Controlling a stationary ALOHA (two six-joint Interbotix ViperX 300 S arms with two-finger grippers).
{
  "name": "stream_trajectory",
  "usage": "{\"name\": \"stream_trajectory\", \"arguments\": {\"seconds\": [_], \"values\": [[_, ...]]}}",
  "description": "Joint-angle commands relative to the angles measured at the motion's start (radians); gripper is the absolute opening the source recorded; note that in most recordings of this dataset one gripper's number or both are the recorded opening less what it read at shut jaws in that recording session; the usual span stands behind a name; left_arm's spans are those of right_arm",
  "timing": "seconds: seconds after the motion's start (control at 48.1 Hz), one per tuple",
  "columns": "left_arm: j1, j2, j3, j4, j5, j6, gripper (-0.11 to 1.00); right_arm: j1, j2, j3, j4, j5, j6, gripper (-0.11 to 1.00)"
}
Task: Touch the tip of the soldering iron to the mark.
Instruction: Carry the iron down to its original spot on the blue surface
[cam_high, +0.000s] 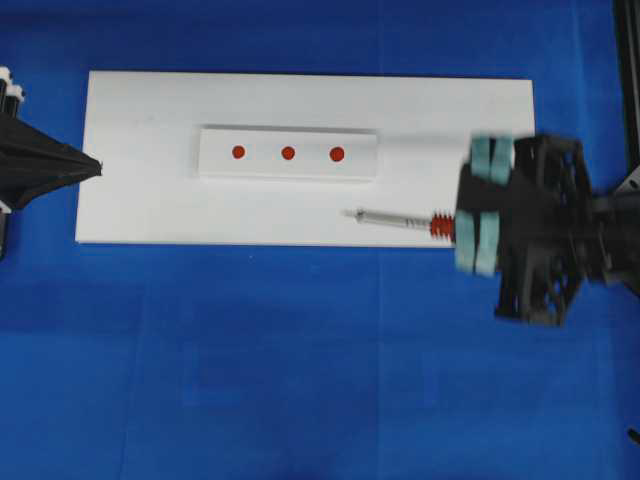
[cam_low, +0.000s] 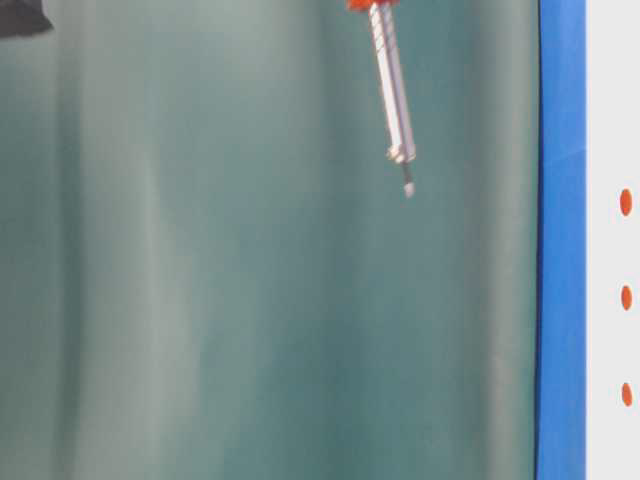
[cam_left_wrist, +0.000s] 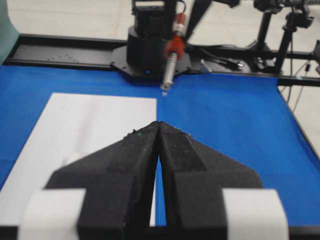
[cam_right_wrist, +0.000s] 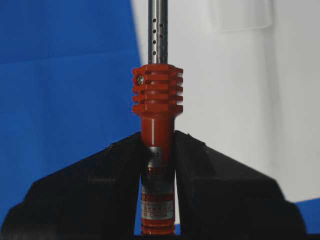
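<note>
The soldering iron (cam_right_wrist: 157, 150) is clamped by its red-orange handle between the two black jaws of the right gripper (cam_right_wrist: 157, 165), the ribbed collar standing just above the jaw tips and the perforated metal shaft running up out of the top of the right wrist view. In the overhead view the soldering iron (cam_high: 400, 220) lies at right of centre, its shaft pointing toward the left of the frame over the lower edge of the white board (cam_high: 140, 200), with the right gripper (cam_high: 480, 215) behind it at the right. The tip is well apart from the raised white block (cam_high: 215, 165) in the board's upper middle, which bears three red marks (cam_high: 288, 153) in a row. In the table-level view the shaft (cam_low: 393, 90) hangs tilted in the upper middle, in the air. The left gripper (cam_left_wrist: 158, 132), with its jaws pressed together and nothing between them, sits at the left edge of the overhead view, pointing at the board's left end. A blue cloth (cam_high: 300, 380) covers the table beneath everything.
</note>
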Motion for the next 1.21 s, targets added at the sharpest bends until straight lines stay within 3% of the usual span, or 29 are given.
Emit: {"name": "stream_trajectory", "arguments": {"seconds": [0.0, 0.166, 0.499, 0.874, 1.186], "values": [[-0.002, 0.005, -0.011, 0.002, -0.011, -0.002, 0.0, 0.06, 0.009, -0.023, -0.032, 0.018, 0.061, 0.06], [-0.002, 0.005, -0.011, 0.002, -0.009, -0.002, 0.0, 0.155, 0.058, -0.046, -0.051, 0.038, 0.167, 0.06], [-0.002, 0.005, -0.011, 0.002, -0.014, -0.008, 0.0, 0.267, 0.173, -0.117, -0.051, 0.038, 0.245, 0.06], [-0.002, 0.005, -0.011, 0.002, -0.017, -0.012, 0.0, 0.264, 0.195, -0.123, -0.091, 0.005, 0.245, 0.06], [-0.002, 0.005, -0.011, 0.002, -0.017, -0.012, 0.0, 0.19, 0.284, -0.192, -0.094, -0.064, 0.215, 0.06]]}}
